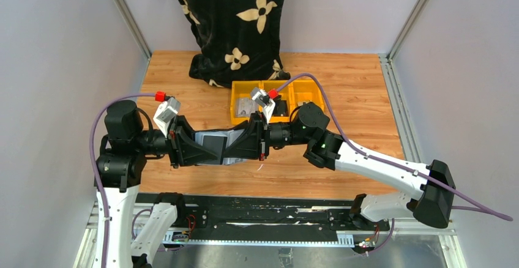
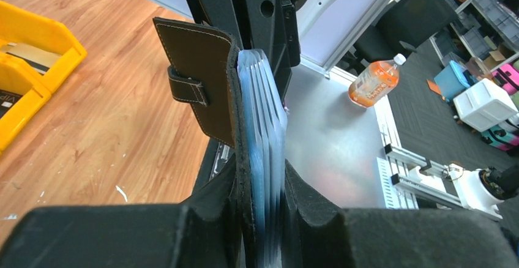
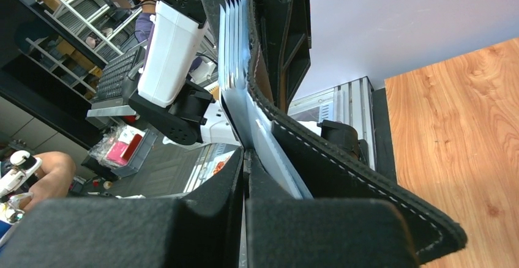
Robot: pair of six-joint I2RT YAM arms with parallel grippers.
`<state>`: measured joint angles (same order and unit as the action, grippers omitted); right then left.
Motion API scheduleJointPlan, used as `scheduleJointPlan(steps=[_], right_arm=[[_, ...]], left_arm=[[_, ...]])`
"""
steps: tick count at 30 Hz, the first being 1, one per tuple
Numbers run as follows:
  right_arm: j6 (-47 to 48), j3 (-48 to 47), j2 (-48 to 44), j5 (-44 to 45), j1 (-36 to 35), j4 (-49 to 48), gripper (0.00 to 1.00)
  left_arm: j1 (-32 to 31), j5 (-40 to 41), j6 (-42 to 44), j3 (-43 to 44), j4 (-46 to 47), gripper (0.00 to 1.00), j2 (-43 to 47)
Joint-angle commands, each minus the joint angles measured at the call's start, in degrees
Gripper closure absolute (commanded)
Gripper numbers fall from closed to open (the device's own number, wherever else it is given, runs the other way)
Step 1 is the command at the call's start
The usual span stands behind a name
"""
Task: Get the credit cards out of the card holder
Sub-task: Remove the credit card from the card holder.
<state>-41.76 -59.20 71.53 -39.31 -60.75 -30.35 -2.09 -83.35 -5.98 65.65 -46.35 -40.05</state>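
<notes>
The left gripper (image 2: pixel 264 188) clamps one end of the card holder (image 2: pixel 202 78) and the right gripper (image 3: pixel 245 164) pinches a thin inner leaf at the other end, holding it spread above the wooden table (image 1: pixel 358 100), with yellow bins (image 1: pixel 306 89) beyond.

The card holder (image 1: pixel 214 142) is up off the wood, just on the near side of the yellow bins (image 1: pixel 309 92). It is spread open and stretched sideways between the left gripper (image 2: pixel 262 176) and the right gripper (image 3: pixel 245 158), each clamped on one end. The cover is black and leather-look with pale stitching, and its closing tab sticks out loose. Inside, a fan of grey-blue sleeves stands on edge. A dark rectangle shows on the open face: card or window, can't tell. Over in the bins' left compartment, a pale grey credit card (image 1: pixel 246 106) lies flat.
</notes>
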Motion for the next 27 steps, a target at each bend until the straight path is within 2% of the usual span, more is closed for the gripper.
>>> scheduleJointPlan(steps=[1,2,4,6,7,10,15,17,18,20,23,27], right_arm=[[-0.1,-0.6,0.2,2.8,0.4,-4.2,0.93],[-0.4,-1.2,0.6,2.7,0.4,-4.5,0.84],[-0.9,-2.2,1.5,2.9,0.4,-4.8,0.76],[-1.0,-3.4,2.2,3.2,0.3,-4.7,0.72],[-1.0,-3.8,2.4,3.6,0.3,-4.5,0.72],[-0.7,-4.6,2.9,4.1,0.2,-3.4,0.82],[-0.7,-4.4,2.9,5.5,-0.2,-3.4,0.99],[0.1,-4.8,2.9,6.3,-0.4,-1.9,1.0],[0.5,-4.7,2.8,6.8,-0.4,-1.0,1.0],[1.3,-3.9,2.2,7.9,-0.4,0.6,1.0],[1.9,-1.9,1.0,8.6,-0.4,0.7,1.0],[1.9,0.3,-0.2,8.4,-0.3,-0.3,1.0]], left_arm=[[-1.0,-6.4,-1.6,0.0,-1.2,0.85,0.9],[-0.9,-6.4,-1.6,-0.1,-1.1,0.87,0.9],[-0.9,-6.0,-1.6,-0.2,-1.1,0.89,1.3],[-1.0,-5.9,-1.6,-0.2,-1.1,0.89,1.4],[-1.0,-5.8,-1.7,-0.1,-1.1,0.89,1.4],[-1.0,-5.3,-1.4,0.1,-1.1,0.89,1.5],[-1.0,-3.8,-0.7,-0.7,-1.0,0.82,1.9],[-1.0,-3.7,-0.7,-0.9,-1.0,0.72,1.6],[-1.0,-3.9,-0.9,-0.9,-1.0,0.63,1.4],[-1.0,-4.8,-1.2,-0.7,-1.0,0.57,1.3],[-1.0,-6.2,-1.2,-0.5,-1.0,0.55,1.4],[-1.0,-6.5,-1.7,-0.4,-1.0,0.58,1.2]])
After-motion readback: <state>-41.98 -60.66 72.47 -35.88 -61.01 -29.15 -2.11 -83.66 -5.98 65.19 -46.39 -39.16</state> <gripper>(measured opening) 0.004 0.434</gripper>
